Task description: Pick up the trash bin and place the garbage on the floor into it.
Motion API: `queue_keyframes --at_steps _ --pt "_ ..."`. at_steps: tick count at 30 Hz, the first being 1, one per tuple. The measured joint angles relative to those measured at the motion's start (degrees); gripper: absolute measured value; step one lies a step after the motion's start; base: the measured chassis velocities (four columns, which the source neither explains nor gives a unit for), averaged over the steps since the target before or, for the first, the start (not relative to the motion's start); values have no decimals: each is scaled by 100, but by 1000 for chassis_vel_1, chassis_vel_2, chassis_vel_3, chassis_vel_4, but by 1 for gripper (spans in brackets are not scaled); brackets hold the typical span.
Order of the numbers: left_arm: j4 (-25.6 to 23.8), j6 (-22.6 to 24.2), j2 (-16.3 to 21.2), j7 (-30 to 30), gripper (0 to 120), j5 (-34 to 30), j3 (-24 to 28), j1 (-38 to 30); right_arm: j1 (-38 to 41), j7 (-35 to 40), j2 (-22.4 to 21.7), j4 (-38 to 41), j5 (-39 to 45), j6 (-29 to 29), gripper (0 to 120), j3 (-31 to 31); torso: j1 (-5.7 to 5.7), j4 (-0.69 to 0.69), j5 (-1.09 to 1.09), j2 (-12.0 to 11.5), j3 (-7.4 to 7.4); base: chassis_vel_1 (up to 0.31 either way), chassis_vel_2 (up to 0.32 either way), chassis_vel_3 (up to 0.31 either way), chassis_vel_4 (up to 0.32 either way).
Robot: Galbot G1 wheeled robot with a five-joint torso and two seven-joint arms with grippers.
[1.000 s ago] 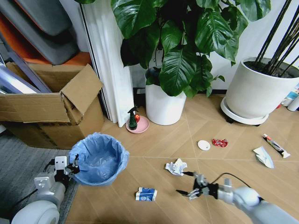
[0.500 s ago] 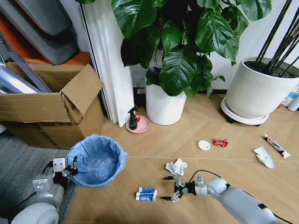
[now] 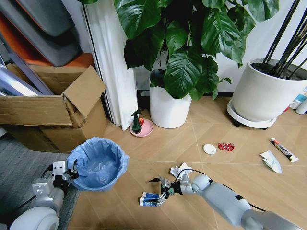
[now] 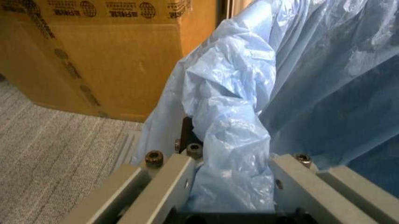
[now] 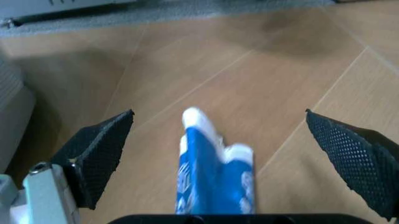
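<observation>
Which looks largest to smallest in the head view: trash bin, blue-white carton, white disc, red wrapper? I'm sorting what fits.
1. trash bin
2. blue-white carton, under the open right gripper
3. white disc and red wrapper: alike, and farther from the camera, so unranked.

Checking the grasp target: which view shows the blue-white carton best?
Right wrist view: the carton lies close up between the right gripper's open jaws. Head view shows it small, beside that gripper. Left wrist view shows the bin instead.
</observation>
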Motion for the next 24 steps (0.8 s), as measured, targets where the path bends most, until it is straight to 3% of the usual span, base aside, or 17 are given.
queue_keyframes --at_steps 9,13,15,17,20,22,24 --pt "21 4 19 -24 1 -2 23 -63 87 -137 -90 -120 -119 12 100 -274 0 0 2 0 0 0 0 0 0" --pt "27 5 15 -26 1 -1 39 -64 174 -143 -44 -192 -154 -64 93 -434 0 1 2 0 0 0 0 0 0" --pt "38 5 10 -26 1 -1 41 -63 246 -142 26 -268 -159 -166 82 -583 0 1 1 0 0 0 0 0 0" --pt "39 5 9 -25 1 0 41 -64 281 -142 78 -329 -176 -202 81 -647 0 1 1 0 0 0 0 0 0" --pt "40 4 17 -22 1 -5 40 -65 404 -142 270 -546 -234 -250 64 -775 0 1 1 0 0 0 0 0 0" --pt "44 4 21 -20 1 -7 37 -65 436 -142 328 -623 -246 -260 61 -793 0 2 2 0 0 0 0 0 0" --pt "47 1 30 -19 1 -12 30 -65 503 -142 446 -790 -282 -267 49 -799 0 1 1 0 0 0 0 0 0"
